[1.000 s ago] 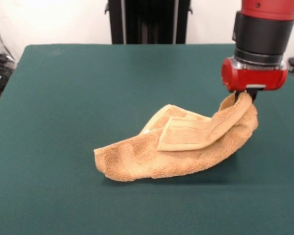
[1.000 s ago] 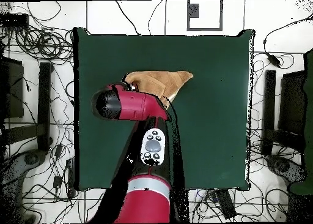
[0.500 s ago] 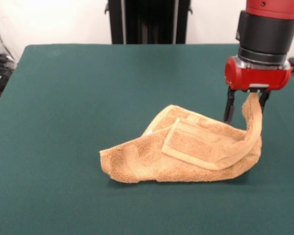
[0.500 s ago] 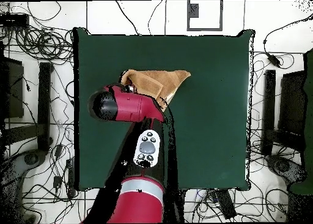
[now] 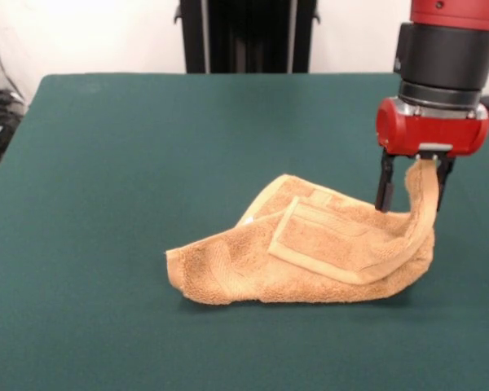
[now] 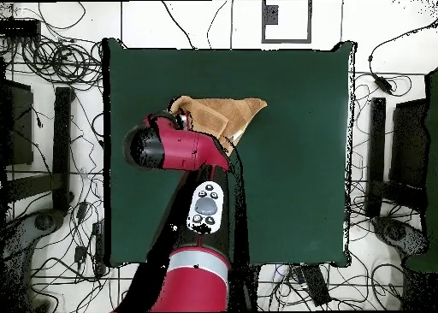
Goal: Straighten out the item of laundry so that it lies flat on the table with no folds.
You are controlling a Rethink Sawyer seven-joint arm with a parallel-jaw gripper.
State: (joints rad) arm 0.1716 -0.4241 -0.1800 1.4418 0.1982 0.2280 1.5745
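Observation:
The golden-tan towel (image 5: 310,252) lies crumpled on the dark green table (image 5: 147,147), right of centre, with a woven band folded over on top. Its right corner stands up in a narrow strip between my gripper's fingers. My gripper (image 5: 411,208) hangs over the towel's right end with its two black fingers (image 5: 383,183) spread apart. The strip leans by one finger. In the overhead view the towel (image 6: 224,113) shows as a wedge past the arm's red head (image 6: 162,147), which hides the gripper.
The table (image 6: 299,173) reaches far beyond the towel on all sides. A black pedestal (image 5: 248,37) stands at its far edge. Cables and stands lie on the floor around the table (image 6: 51,87).
The fingers have spread apart from the towel corner that they pinched one second ago. The towel has sagged lower and spread a little. Almost nothing moved in the last half second.

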